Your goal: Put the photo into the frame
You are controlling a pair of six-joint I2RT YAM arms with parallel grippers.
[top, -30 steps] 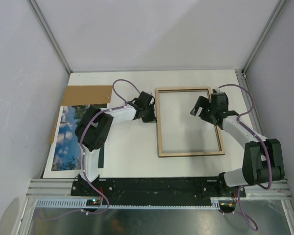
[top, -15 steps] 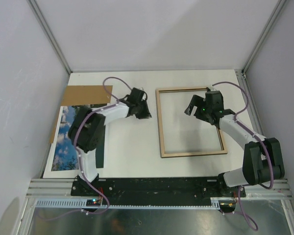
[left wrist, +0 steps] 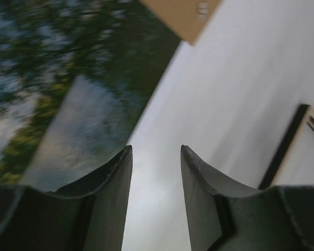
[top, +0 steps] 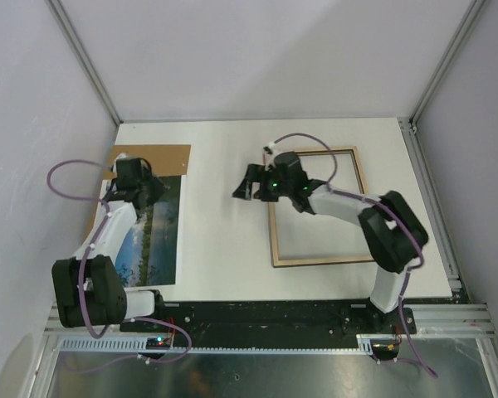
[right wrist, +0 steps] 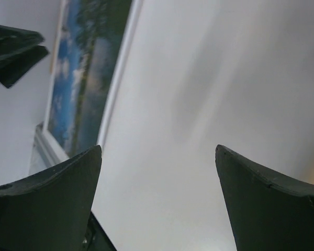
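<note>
The photo (top: 149,240), a landscape print lying face up, is at the left of the table and shows again in the left wrist view as the photo (left wrist: 68,104). The frame (top: 272,224) lies right of centre with its pale wood side up. My left gripper (top: 145,189) hovers over the photo's far end; its jaws (left wrist: 156,151) are apart with only white table between them. My right gripper (top: 243,184) reaches just past the frame's left rail, wide open (right wrist: 158,149) over bare table and holding nothing.
A brown cardboard board (top: 158,156) lies at the far left, partly under the photo's top end. The enclosure walls rise close on the left and right. The black rail (top: 266,315) with the arm bases runs along the near edge.
My left arm has swung from the frame's left rail over to the photo, and its jaws have opened. My right arm has crossed from the frame's right side to just beyond its left rail.
</note>
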